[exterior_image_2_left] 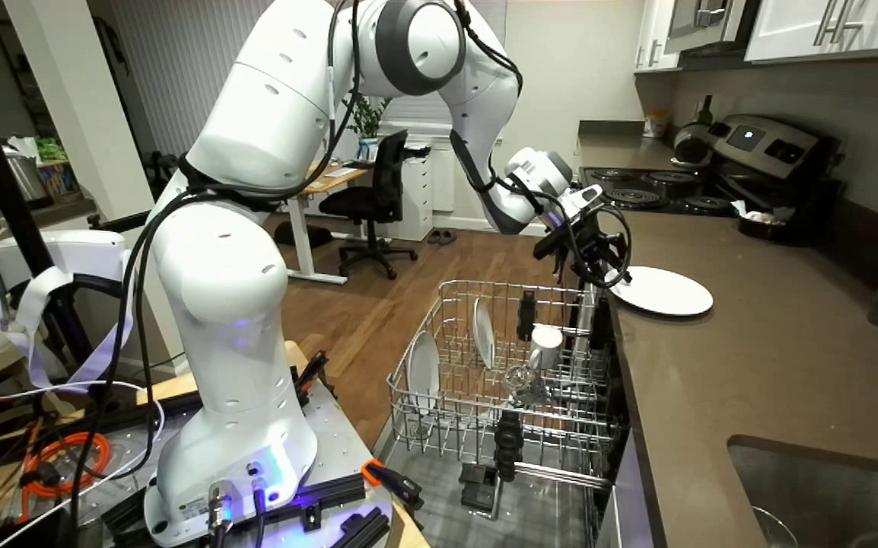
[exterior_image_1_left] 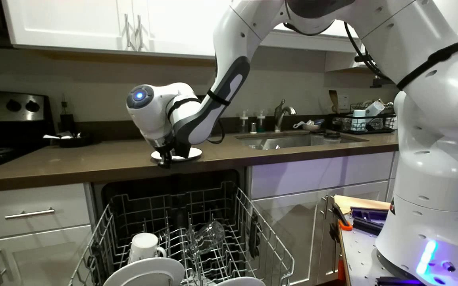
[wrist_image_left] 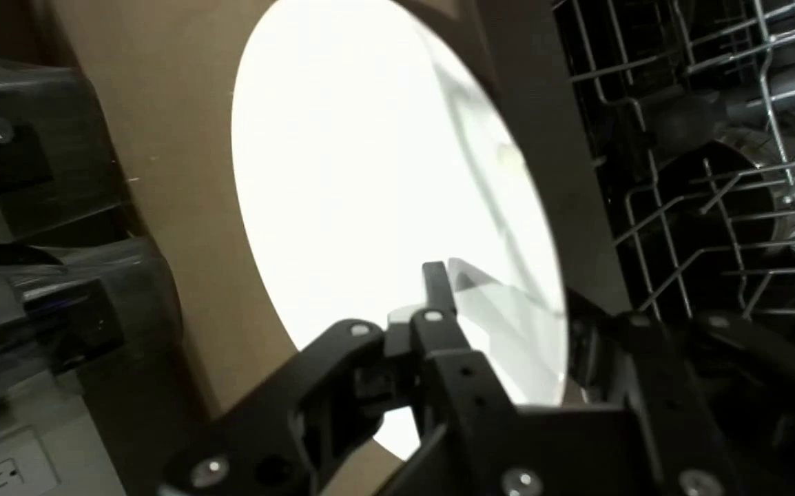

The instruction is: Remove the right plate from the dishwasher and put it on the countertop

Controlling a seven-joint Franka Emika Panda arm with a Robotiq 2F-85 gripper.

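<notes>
A white round plate (exterior_image_1_left: 187, 154) appears to lie flat on the dark brown countertop (exterior_image_1_left: 94, 159), close to its front edge above the dishwasher (exterior_image_1_left: 173, 186). It also shows in an exterior view (exterior_image_2_left: 663, 291) and fills the middle of the wrist view (wrist_image_left: 370, 158). My gripper (exterior_image_1_left: 173, 158) is at the plate's near rim. In the wrist view my gripper (wrist_image_left: 511, 289) is only partly open. One finger is over the plate's face, the other outside the rim. Two similar plates stand in the rack, a left one (exterior_image_1_left: 145, 272) and a right one (exterior_image_1_left: 241, 282). Which is the task's plate cannot be told.
The rack (exterior_image_1_left: 268, 226) is pulled out below my gripper. It holds a white mug (exterior_image_1_left: 143, 244) and a clear glass (exterior_image_1_left: 211, 234). A sink (exterior_image_1_left: 288, 142) with a faucet (exterior_image_1_left: 280, 115) is along the countertop. A black stove (exterior_image_1_left: 10, 119) stands at the far end. Cabinets (exterior_image_1_left: 78, 24) hang above.
</notes>
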